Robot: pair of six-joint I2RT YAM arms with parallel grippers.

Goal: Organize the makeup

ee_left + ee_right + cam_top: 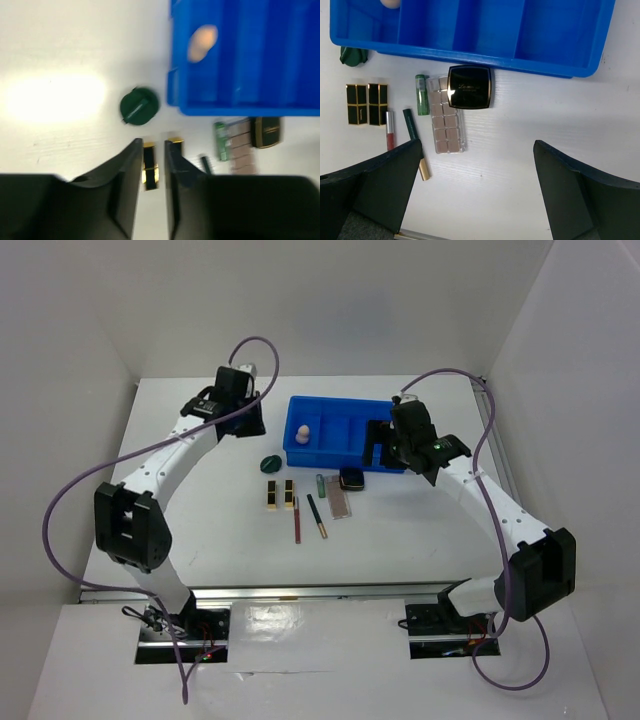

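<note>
**One sponge binned, the rest out on the tabletop**

Only the peach sponge (pixel 202 42) lies in the blue bin (pixel 470 52), ahead and to the right of the left jaws. Those jaws hang narrowly parted and empty. The dark green sponge (pixel 139 106) sits on the tabletop (pixel 520 175) just beyond their tips, and the two black-gold palettes (pixel 367 103) lie under their gap. The right jaws are spread wide, holding nothing. Ahead of them, outside the bin, lie the black compact (pixel 469 87) overlapping the pinkish palette (pixel 445 125), the green tube (pixel 422 95) and two pencils (pixel 390 130). Nearly all the sorting looks left to do.
</note>
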